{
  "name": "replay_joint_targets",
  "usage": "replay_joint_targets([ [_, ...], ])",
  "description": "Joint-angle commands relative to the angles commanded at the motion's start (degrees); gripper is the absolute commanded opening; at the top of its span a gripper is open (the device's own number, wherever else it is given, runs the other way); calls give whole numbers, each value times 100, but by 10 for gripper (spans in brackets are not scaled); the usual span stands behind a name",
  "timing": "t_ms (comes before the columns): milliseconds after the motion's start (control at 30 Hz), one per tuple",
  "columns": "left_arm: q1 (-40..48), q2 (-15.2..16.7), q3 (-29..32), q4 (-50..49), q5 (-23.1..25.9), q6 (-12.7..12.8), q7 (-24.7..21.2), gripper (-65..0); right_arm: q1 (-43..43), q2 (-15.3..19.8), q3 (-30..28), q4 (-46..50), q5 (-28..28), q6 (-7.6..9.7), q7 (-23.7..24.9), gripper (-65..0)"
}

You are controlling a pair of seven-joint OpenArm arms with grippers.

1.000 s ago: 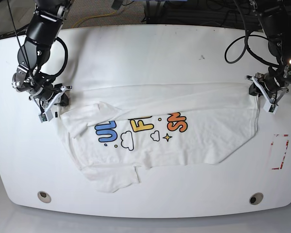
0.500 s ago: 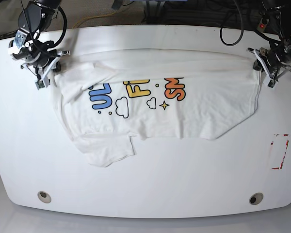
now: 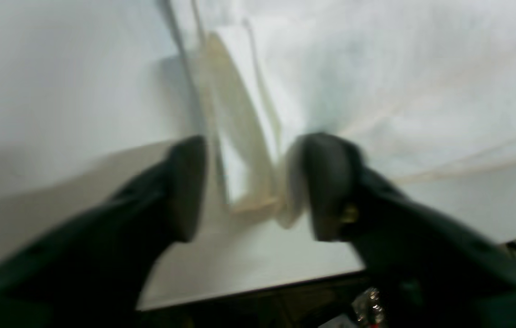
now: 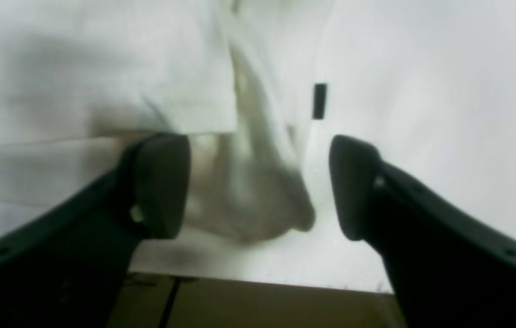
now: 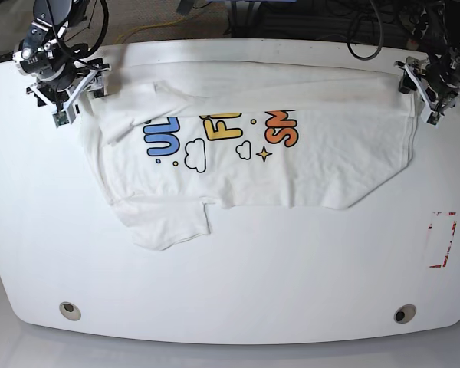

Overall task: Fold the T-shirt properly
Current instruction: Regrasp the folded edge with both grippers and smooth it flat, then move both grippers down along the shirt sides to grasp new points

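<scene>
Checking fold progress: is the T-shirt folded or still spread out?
Partly folded. The T-shirt has its far edge doubled over, cutting off the lettering's tops; the rest lies spread on the table.

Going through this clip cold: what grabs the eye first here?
The white T-shirt spread across the far half of the white table, its blue, yellow and orange lettering bright against all that white. Next, the two black grippers at the far corners: the right gripper at the shirt's sleeve end and the left gripper at the opposite end, both with jaws parted around bunched fabric in the blurred wrist views.
</scene>
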Motion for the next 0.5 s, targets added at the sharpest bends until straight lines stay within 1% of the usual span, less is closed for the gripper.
replay_joint_targets([
  [133, -70, 0, -53, 440, -18, 0, 0, -282, 378, 35, -9, 9, 0, 0, -97, -184],
  [200, -220, 0, -62, 659, -193, 0, 0, -282, 668, 35, -18, -44, -18, 0, -202, -184],
  [300, -281, -35, -114, 765, -536, 0, 246, -282, 1116, 44, -26, -246, -53, 0, -325, -184],
  [333, -369, -35, -220, 774, -624, 0, 343, -282, 1284, 70, -35, -396, -53, 0, -325, -184],
  [400, -571, -9, -352, 774, -668, 0, 484, -282, 1538, 193, -70, -651, 0, 0, -325, -184],
  [500, -826, 0, -440, 738, -659, 0, 738, -282, 2048, 281, -264, -1187, -53, 0, -325, -184],
])
